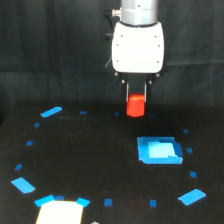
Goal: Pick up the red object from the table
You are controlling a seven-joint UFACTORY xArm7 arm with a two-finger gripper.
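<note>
While the end effector (136,95) grips the red object (135,106) at twelve o'clock on the tabletop (90,160), a straight, steady lift looks best.

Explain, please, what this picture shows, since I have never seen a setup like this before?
This is one picture from a camera standing off the robot, looking at a dark table. The white body hanging from above is the end of a robot arm, and below it is its gripper, two thin fingers. Between those fingers sits the red object, a small block; whether it is lifted or resting on the table I cannot tell. On the surface lie a blue square patch and small blue tape marks.
</note>
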